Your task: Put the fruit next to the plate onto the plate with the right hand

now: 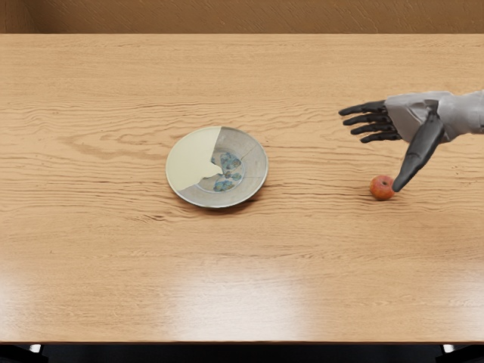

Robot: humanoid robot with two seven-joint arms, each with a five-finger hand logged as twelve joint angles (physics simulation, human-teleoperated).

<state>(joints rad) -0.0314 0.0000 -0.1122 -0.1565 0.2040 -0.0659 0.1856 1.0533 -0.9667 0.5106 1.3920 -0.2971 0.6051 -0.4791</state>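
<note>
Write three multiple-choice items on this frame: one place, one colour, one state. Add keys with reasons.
1. Where is the fruit?
A. On the plate
B. On the table, picture-right of the plate
C. Picture-left of the plate

2. What colour is the fruit?
A. Green
B. Red-orange
C. Purple

3. What is the right hand doing?
A. Closed around the fruit
B. Open, holding nothing
C. Lying flat on the plate

Answers:
1. B: the fruit lies on bare wood, well apart from the plate.
2. B: its skin is red-orange.
3. B: the fingers are spread and the thumb points down beside the fruit.
</note>
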